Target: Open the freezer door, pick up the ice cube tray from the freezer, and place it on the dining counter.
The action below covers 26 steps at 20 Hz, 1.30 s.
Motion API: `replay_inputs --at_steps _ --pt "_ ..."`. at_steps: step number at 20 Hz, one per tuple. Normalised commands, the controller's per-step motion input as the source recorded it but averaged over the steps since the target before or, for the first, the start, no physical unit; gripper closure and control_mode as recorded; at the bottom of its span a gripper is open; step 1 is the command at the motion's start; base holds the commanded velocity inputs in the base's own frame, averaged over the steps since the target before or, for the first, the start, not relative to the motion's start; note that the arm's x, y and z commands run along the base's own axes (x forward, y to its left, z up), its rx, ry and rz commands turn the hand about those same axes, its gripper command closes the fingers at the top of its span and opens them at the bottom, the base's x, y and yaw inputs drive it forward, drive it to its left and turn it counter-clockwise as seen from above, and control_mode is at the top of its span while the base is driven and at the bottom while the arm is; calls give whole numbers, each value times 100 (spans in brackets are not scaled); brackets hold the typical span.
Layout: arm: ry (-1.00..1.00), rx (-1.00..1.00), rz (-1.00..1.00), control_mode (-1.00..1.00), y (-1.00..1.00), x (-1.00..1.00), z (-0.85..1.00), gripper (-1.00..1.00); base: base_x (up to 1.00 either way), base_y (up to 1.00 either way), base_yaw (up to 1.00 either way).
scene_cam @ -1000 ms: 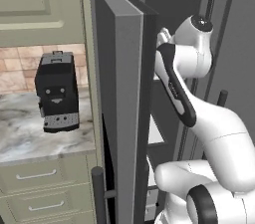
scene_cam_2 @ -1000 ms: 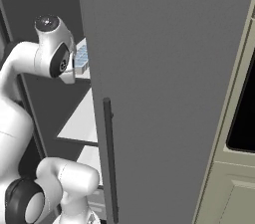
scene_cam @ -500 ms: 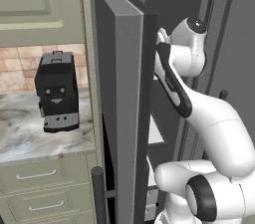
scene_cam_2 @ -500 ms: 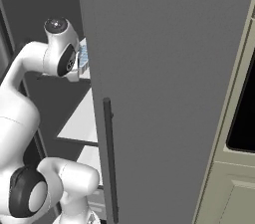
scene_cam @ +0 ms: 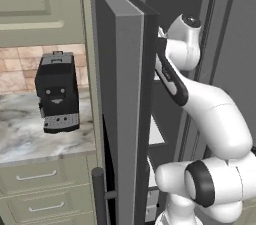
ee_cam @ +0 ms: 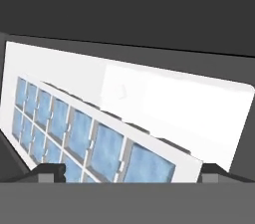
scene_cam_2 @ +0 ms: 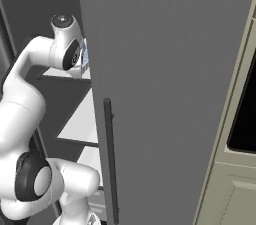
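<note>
The freezer door (scene_cam: 124,119) stands swung open to the left, edge-on, with its dark bar handle (scene_cam: 98,194) low down. My arm reaches into the freezer (scene_cam_2: 45,14). The ice cube tray (ee_cam: 94,143), pale blue with white cell walls, lies on a white shelf (ee_cam: 174,103). My gripper (ee_cam: 132,172) is open, with one fingertip at each side of the tray's near end. From the right base, the tray (scene_cam_2: 85,58) peeks out just beyond my hand. The dining counter is out of view.
The plain grey fridge door (scene_cam_2: 170,94) with its bar handle (scene_cam_2: 110,159) stays shut to the right of the opening. Lower white shelves (scene_cam_2: 80,124) sit under my arm. A black coffee machine (scene_cam: 56,94) stands on a marble counter (scene_cam: 25,144) to the left.
My wrist has crept a little further toward the shelf that carries the tray. The door and the tray have not moved.
</note>
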Motion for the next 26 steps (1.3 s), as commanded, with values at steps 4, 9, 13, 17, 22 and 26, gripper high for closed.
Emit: replay_inputs --at_steps 4,9,13,17,22,26 --pt "6 0 0 -100 12 10 -16 -100 0 0 0" --pt "4 0 0 -100 7 0 -12 -100 0 0 0" --pt "0 0 0 -100 0 0 -16 -100 0 0 0" --pt "0 0 0 -100 0 5 -27 -100 0 0 0" --pt "-1 0 0 -100 0 9 -14 -100 0 0 0" --pt "-6 0 0 -100 1 13 0 -100 0 0 0"
